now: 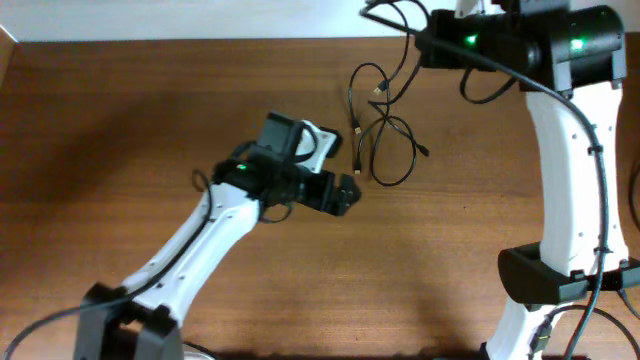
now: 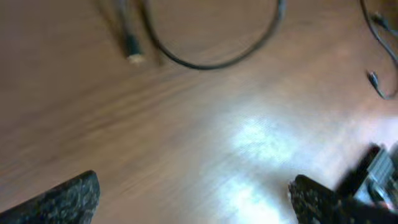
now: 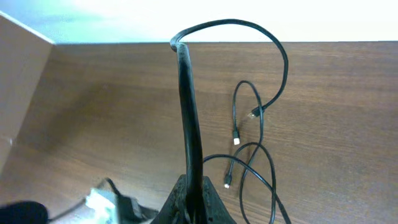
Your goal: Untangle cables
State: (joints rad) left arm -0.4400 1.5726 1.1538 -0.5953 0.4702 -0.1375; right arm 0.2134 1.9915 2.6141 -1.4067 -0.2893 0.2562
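The main risk is that the right jaws, clenched on one strand (image 3: 186, 93), drag the whole tangle along instead of freeing that strand, since a plug (image 3: 236, 140) could catch in a loop. The thin strand could also slip out of the pinch if the pull turns sharp. The left jaws stand released and empty above the bare tabletop (image 1: 150, 120), at about seven o'clock from the heap. If they close carelessly, they may trap two strands at once.

The cables (image 1: 384, 122) lie at about one o'clock from the tabletop's middle. They are thin, black, limp cords in loose overlapping loops with small plug ends. The held strand arches up towards twelve o'clock. It seems to pass through a loop, though the crossing is too fine to read.
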